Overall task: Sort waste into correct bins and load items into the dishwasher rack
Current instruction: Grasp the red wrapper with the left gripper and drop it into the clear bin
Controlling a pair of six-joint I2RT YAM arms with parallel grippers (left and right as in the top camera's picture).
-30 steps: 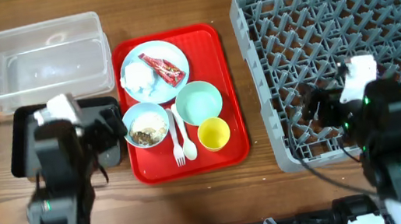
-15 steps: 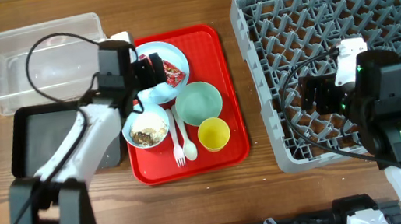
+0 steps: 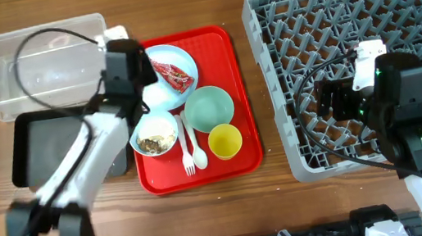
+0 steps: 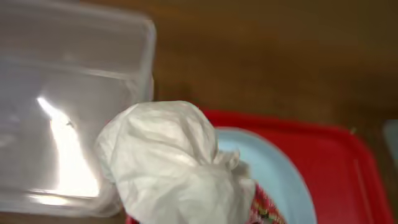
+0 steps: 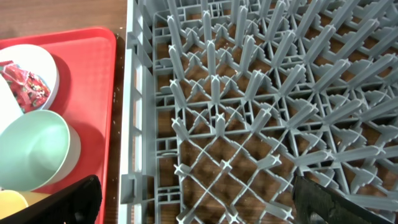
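The crumpled white tissue fills the left wrist view, close to the camera and above the rim of the pale blue plate. My left gripper is shut on the tissue at the plate's left edge; its fingers are hidden behind it. The red snack wrapper lies on the plate. Food scraps sit in the light blue bowl. My right gripper hangs open and empty over the grey dishwasher rack. The clear tub and black tray lie left of the red tray.
On the red tray stand the mint green bowl and yellow cup, with the white fork and spoon between the bowls. The left arm's cable loops over the clear tub.
My left arm swung from over the black tray up to the plate and its jaws closed on the tissue. My right arm shifted slightly up over the rack and stayed open.
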